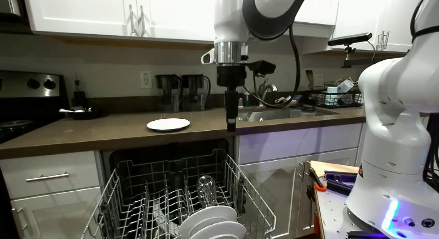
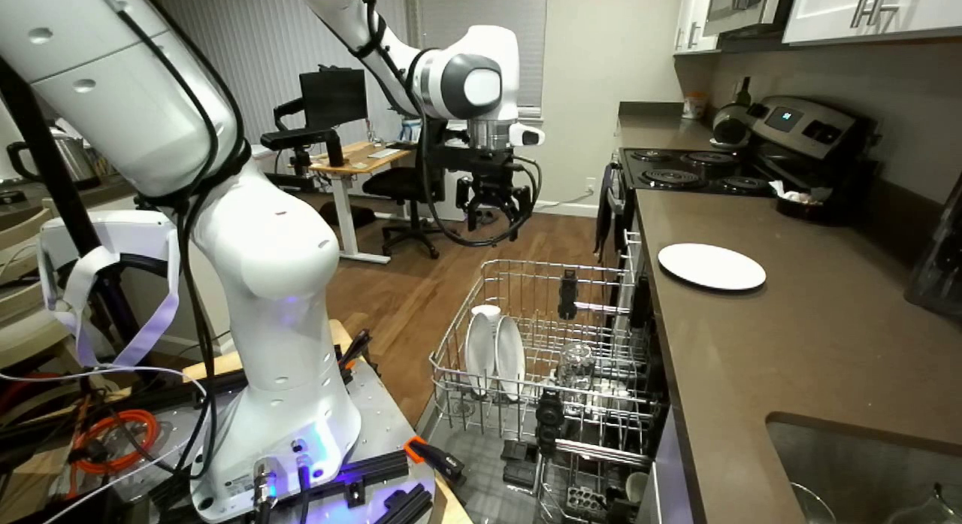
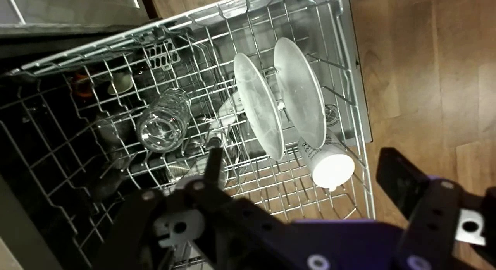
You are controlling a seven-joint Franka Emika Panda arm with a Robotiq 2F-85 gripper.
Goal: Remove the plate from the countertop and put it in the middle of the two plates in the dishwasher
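Note:
The plate [image 1: 168, 124] lies flat on the brown countertop [image 1: 103, 133], close to its front edge; an exterior view shows the same plate [image 2: 712, 267] right of the pulled-out rack [image 2: 530, 264]. Below the countertop stands the dishwasher [image 1: 144, 150]. The two plates lean upright side by side in its rack, a nearer plate [image 3: 259, 106] and an outer plate [image 3: 301, 92], with a narrow gap between them. My gripper [image 3: 302, 158] hangs over the rack, pointing down, fingers wide apart and nothing between them. It is away from the plate on the countertop.
A white cup [image 3: 333, 171] sits beside the two plates, and a clear glass jar [image 3: 164, 121] stands in the rack. Two pitchers [image 1: 168, 93] stand behind the plate against the wall. The sink [image 1: 274, 114] lies along the countertop; white cabinets [image 1: 85, 12] hang above.

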